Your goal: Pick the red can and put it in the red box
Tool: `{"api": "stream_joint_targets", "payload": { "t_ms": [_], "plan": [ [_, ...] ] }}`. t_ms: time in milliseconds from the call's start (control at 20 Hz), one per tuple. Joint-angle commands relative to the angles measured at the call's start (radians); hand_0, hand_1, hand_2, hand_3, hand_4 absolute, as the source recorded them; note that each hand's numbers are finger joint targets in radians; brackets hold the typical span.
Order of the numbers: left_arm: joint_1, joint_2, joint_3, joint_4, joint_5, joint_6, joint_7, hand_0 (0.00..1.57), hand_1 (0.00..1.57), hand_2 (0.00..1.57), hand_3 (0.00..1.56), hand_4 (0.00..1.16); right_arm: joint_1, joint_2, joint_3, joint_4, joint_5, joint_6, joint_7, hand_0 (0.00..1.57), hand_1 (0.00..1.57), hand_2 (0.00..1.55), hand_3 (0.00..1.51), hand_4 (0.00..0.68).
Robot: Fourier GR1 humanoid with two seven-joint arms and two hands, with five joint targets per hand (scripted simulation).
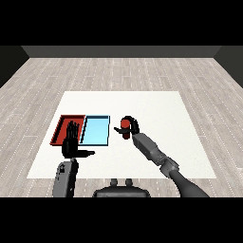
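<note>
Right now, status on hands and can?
Right hand shut on small red can, right of light blue tray. Left hand open over red tray.

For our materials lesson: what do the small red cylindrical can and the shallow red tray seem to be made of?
Small red cylindrical can: possibly painted metal; its even matte red leaves that open. Shallow red tray: probably plastic, with dark red walls, a brighter floor and no shine. Neither is certain.

The left robot hand [71,141] sits in front of the red tray [63,124], so a good part of the tray's inside and near rim is covered. The right robot hand [131,126] curls round the red can [125,128], hiding its middle, and whether the can touches the tabletop [142,102] is hard to tell
</note>
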Motion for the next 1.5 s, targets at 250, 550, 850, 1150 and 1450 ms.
{"api": "stream_joint_targets", "payload": {
  "t_ms": [250, 550, 850, 1150, 1450],
  "plan": [
    [-0.004, 0.011, -0.013, 0.02, -0.032, -0.004, -0.015, 0.0, 0.0, 0.0, 0.0, 0.0, 0.03, -0.034, -0.036, -0.237, 0.089, -0.127, -0.005, 1.52, 1.52, 1.46, 1.38, 0.608],
    [-0.007, -0.026, -0.106, -0.084, -0.04, -0.007, 0.077, 0.0, 0.0, 0.0, 0.0, 0.0, 0.07, -0.15, -0.085, -0.453, 0.108, -0.094, 0.016, 1.51, 1.51, 1.47, 1.41, 0.641],
    [-0.062, -0.033, -0.22, -0.142, -0.109, 0.097, 0.272, 0.0, 0.0, 0.0, 0.0, 0.0, 0.204, -0.178, -0.044, -0.718, 0.2, -0.206, 0.085, 1.48, 1.48, 1.44, 1.4, 0.631],
    [-0.159, -0.033, -0.24, -0.036, -0.118, 0.129, 0.258, 0.0, 0.0, 0.0, 0.0, 0.0, 0.327, -0.217, -0.025, -0.982, 0.311, -0.305, 0.176, 1.44, 1.44, 1.4, 1.38, 0.628],
    [-0.209, -0.033, -0.32, 0.045, -0.134, 0.216, 0.276, 0.0, 0.0, 0.0, 0.0, 0.0, 0.364, -0.287, -0.09, -1.115, 0.367, -0.227, 0.224, 1.42, 1.42, 1.42, 1.4, 0.63]
  ]
}}
